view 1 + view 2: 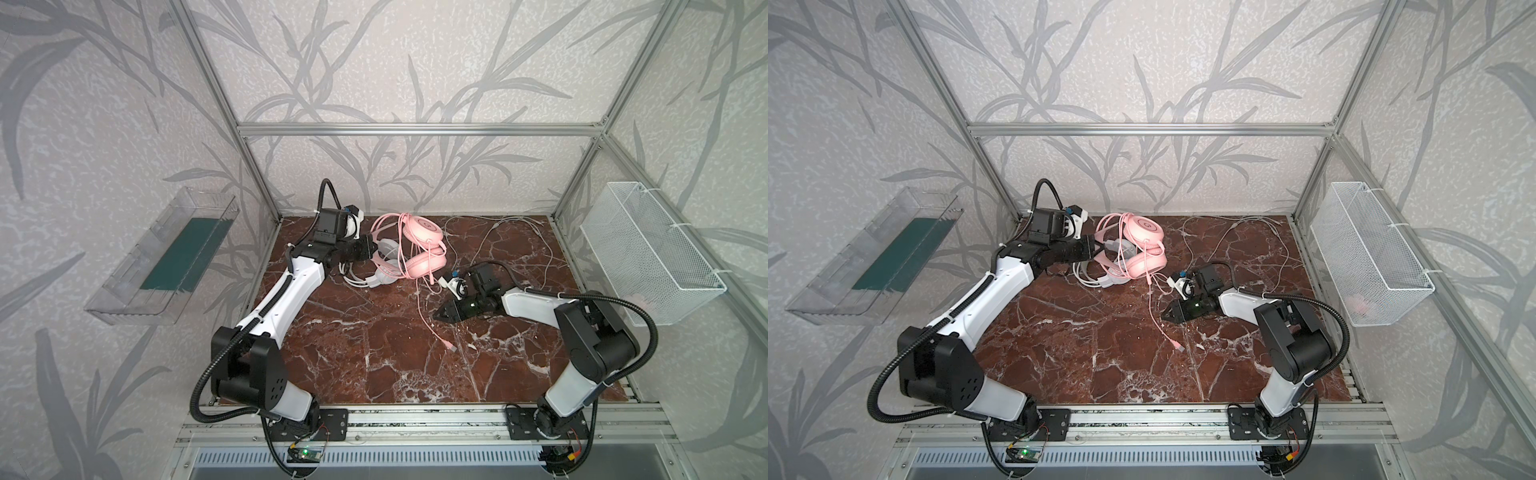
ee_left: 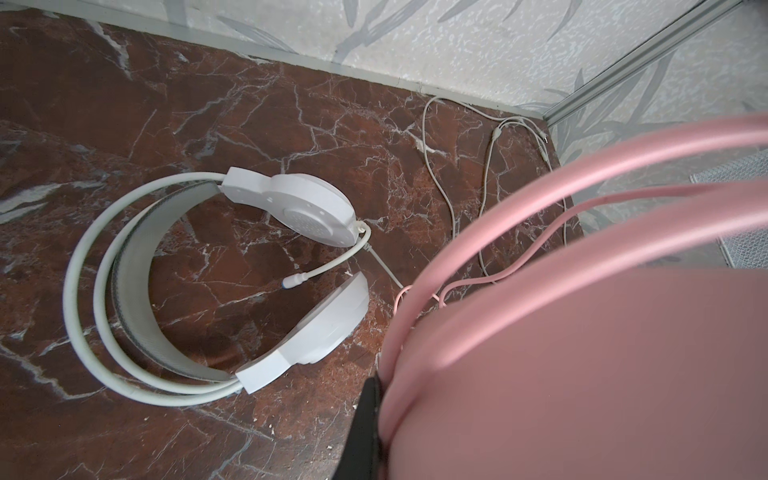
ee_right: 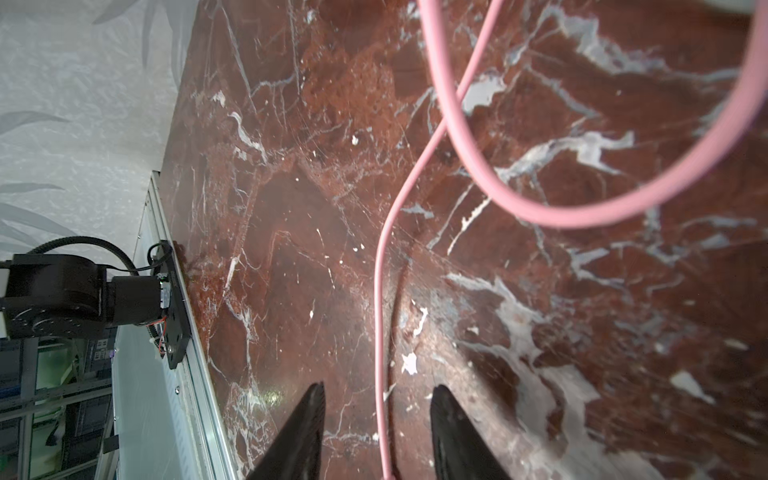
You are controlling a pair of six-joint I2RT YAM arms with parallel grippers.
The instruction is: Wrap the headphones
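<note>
Step in hand, by judgement: winding of the pink cable round its own headset, partly done. Left pincer (image 1: 371, 250) clenched on the headband wires of the pink headset (image 1: 426, 231), at the back of the bench (image 1: 374, 365), left of the middle; in the left wrist view, one black finger (image 2: 365, 428) pressed against the pink band. White headset (image 2: 299, 208) flat on the bench, just beside and partly under the pink one in both top views, with its white cable (image 2: 486, 178) loose toward the back right corner and touched by neither pincer. Pink cable (image 1: 423, 309) with a few strands crossing the cups and the remainder trailing toward the front, plug (image 1: 450, 346) lying on the bench. Right pincer (image 3: 378, 386) released, low over the bench, jaws apart on either side of the trailing cable, no squeeze on it visible. Next move, by judgement: closing of the right pincer on that cable, lifting of the slack, and carrying of it round the cups against a steady left hold. Called for: a grip near enough to the headset to keep each loop short, and a path clear of the white cable. White headset not yet begun.
</note>
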